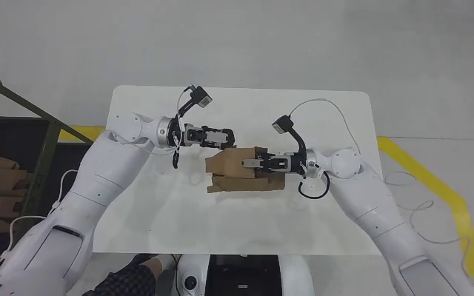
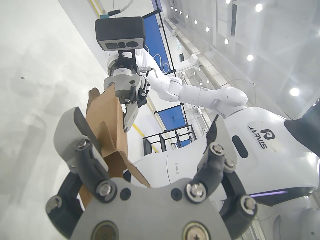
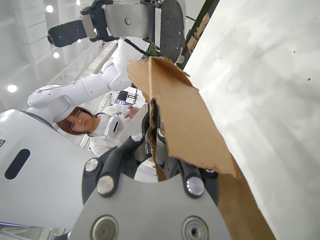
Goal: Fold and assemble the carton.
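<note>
A white table (image 1: 148, 214) stands on a pale grey floor crossed by a yellow line (image 1: 415, 159). A dark green frame (image 1: 37, 109) off the table's left side holds flat brown cardboard pieces (image 1: 9, 181). The carton (image 1: 244, 177), brown corrugated cardboard only partly folded with several flaps loose, sits near the middle of the table, between the two arms. The right gripper (image 3: 152, 136) is at the carton's right side, well above the table, with its jaws clamped on a flap whose edge is torn and ragged. In the right wrist view the cardboard passes between the fingers (image 3: 143, 128) and stands out well beyond them. The left gripper (image 1: 224, 136) hovers at the carton's far left corner with its jaws wide apart, holding nothing. In the left wrist view one dark padded finger (image 2: 81, 123) is right at the carton's edge, though whether it touches cannot be told for certain. The other finger (image 2: 215, 136) is out in the open, well apart from the cardboard. The two grippers face each other across the carton, near one another but not touching. A white cable (image 1: 326, 107) loops from the right wrist's camera mount over the far right part of the table.
</note>
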Available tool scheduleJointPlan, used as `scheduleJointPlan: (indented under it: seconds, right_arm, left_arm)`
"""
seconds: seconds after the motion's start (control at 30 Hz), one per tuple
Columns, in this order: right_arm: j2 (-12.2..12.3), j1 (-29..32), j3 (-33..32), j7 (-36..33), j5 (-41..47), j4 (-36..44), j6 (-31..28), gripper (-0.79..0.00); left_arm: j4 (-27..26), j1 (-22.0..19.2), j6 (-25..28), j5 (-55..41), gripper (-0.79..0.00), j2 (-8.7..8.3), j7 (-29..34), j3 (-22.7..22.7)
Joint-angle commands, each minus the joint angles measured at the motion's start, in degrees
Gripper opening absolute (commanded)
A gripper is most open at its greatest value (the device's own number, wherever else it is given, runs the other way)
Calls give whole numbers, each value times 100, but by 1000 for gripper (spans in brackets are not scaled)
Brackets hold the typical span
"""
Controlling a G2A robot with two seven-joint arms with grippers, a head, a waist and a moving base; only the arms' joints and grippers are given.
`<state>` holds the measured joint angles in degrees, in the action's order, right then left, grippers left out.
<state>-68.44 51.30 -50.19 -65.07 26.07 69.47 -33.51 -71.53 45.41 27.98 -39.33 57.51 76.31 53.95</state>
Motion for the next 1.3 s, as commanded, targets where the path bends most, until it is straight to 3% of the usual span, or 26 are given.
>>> scheduleJointPlan:
  seconds: [0.0,0.43,0.83,1.27]
  right_arm:
    - [2,-9,-30,-13,33,-25,-3,-785]
    - [83,-36,-499,214,94,-187,-20,-785]
    - [65,-165,-631,562,-43,-348,49,-785]
    - [30,-88,-726,1363,-352,-274,260,-785]
  left_arm:
    - [46,-6,31,-13,0,8,-31,10]
    - [116,138,36,-35,0,3,-37,170]
    - [-64,193,-100,52,0,68,99,3]
    - [-149,207,-171,105,0,114,171,-57]
